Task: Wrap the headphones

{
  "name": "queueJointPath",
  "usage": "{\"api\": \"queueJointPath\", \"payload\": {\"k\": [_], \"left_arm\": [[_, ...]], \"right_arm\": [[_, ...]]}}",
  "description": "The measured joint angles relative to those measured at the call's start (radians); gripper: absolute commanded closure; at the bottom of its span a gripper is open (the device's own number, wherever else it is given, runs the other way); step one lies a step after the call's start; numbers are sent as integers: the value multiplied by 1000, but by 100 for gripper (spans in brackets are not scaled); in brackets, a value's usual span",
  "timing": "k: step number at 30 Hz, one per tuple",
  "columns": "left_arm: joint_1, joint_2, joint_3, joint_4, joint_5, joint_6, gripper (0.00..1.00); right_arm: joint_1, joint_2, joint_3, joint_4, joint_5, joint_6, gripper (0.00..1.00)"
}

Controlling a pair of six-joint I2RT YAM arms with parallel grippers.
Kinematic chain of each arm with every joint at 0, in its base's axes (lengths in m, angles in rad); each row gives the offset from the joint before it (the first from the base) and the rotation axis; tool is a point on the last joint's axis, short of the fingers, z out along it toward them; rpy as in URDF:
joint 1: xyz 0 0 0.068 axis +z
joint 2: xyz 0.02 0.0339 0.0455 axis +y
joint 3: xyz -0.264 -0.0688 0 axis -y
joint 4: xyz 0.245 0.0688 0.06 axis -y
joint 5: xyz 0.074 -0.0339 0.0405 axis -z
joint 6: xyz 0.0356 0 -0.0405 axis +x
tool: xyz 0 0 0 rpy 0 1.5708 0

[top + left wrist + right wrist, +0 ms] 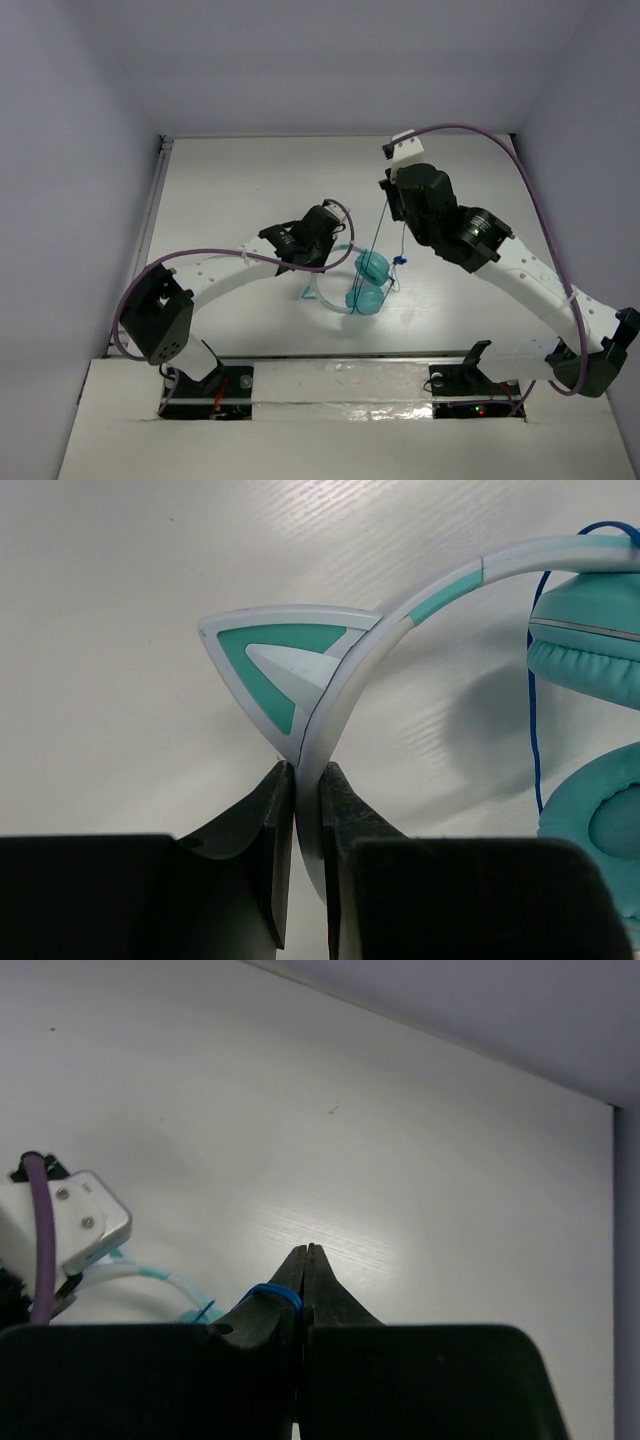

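Note:
The teal headphones (370, 282) are held above the white table, mid-table, their two cups stacked near each other. In the left wrist view the pale headband (350, 690) with a teal triangular ear (275, 665) runs up to the cups (590, 630). My left gripper (308, 772) is shut on the headband; it also shows in the top view (335, 255). My right gripper (309, 1250) is shut on the thin dark-blue cord (270, 1293), raised above the table (388, 185). The cord (380, 235) runs taut from it down to the cups.
Purple arm cables (530, 180) arch over both arms. The table's back edge (330, 136) meets the grey wall; a rail runs along the left edge (150, 210). Part of the left arm (70, 1220) shows in the right wrist view.

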Motion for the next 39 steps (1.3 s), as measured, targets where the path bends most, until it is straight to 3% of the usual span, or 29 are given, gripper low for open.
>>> {"api": "queueJointPath", "payload": {"k": [5, 11, 15, 23, 32, 39], "left_arm": [[-1, -15, 21, -52, 38, 47, 100], [-1, -16, 92, -134, -83, 85, 100], [4, -16, 95, -143, -87, 107, 100], [1, -100, 95, -145, 36, 163, 100], [1, -213, 95, -112, 212, 193, 100], [2, -236, 96, -51, 211, 166, 100]], "right_arm": [[-2, 1, -32, 60, 72, -61, 100], [-5, 1, -32, 118, 112, -110, 100], [-31, 7, -32, 172, 129, -136, 100], [-116, 63, -90, 319, 131, -147, 98], [-128, 139, -166, 348, 43, -78, 96], [-128, 67, -217, 342, -62, 36, 96]]}}
